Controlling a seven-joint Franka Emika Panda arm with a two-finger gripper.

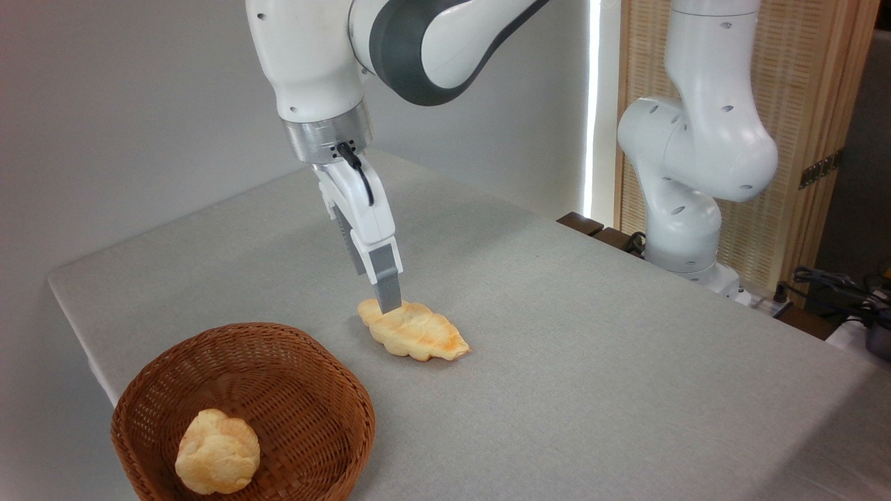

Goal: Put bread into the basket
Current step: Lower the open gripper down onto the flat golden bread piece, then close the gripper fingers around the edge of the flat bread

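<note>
Claw [390,304] fingers were seen edge-on at the bread's rear end, clear above its top; they were spread. Beyond the basket [278,348] (a pale bun [217,452] already lay inside), the bread [415,332] lay flat on the table [592,348], near the rim. The grasping step was judged in hand; a descent, firm closure and lift toward the basket would be called for.

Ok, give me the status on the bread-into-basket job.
Done: nothing for this piece yet; only a round bun sits in the basket. In hand: the pincer is above the left end of the bread, which lies flat on the table; it is not gripped yet. Left: go down, grip it, lift it, carry it to the basket, drop it in.
</note>
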